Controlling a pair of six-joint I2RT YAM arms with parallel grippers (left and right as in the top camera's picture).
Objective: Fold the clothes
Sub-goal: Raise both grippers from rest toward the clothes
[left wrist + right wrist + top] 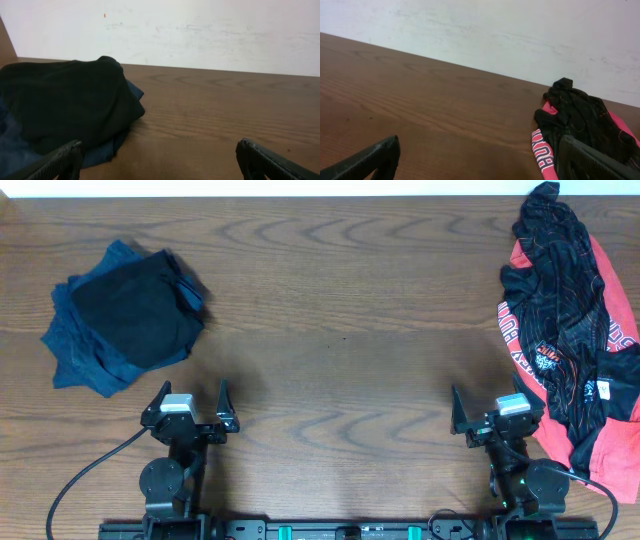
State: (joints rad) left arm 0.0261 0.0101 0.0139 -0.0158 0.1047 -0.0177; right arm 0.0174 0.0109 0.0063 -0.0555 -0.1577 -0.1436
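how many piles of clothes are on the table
2. One black-and-blue pile lies at the left of the table; the other, a black jersey over a red garment, lies at the right edge. More garments may be hidden inside each.

Found at far left of table (340, 330): folded stack (125, 315), set toward the back. At far right: jersey (560, 300) heaped on second garment (600, 440), running back to front. Near front edge, well apart: left gripper (192, 395) before the stack, right gripper (495, 408) just beside the heap.
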